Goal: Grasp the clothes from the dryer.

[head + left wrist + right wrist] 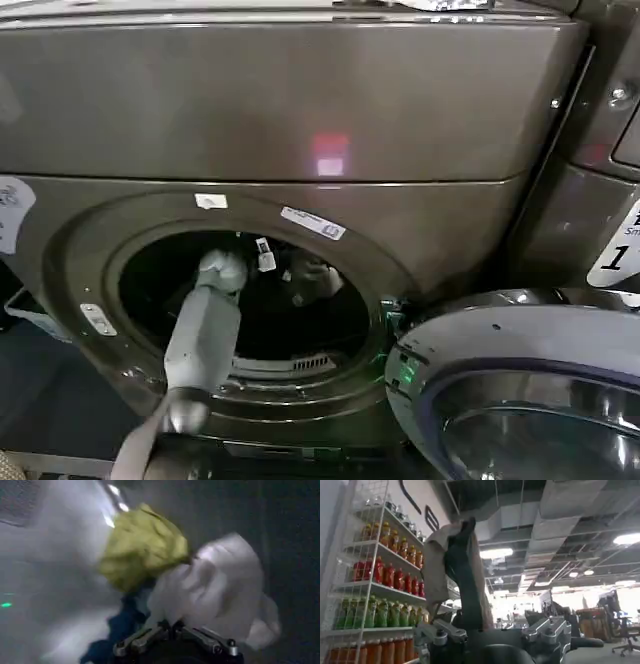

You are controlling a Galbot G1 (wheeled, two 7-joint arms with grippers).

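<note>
The bronze-grey dryer (300,110) stands in front of me with its porthole open and its round door (520,340) swung out at the lower right. My left arm (205,335) reaches through the porthole into the dark drum. In the left wrist view, the clothes lie bunched together: a yellow-green garment (142,545), a white-grey one (220,590) and a dark navy one (117,630). My left gripper (171,626) is shut, pinching a fold of the white-grey garment. My right gripper (475,580) is held away from the dryer, pointing up towards a ceiling.
The porthole ring (80,260) carries small white stickers. A second machine (610,150) stands close on the right. The open door takes up the lower right space. The right wrist view shows shelves of bottled drinks (380,575).
</note>
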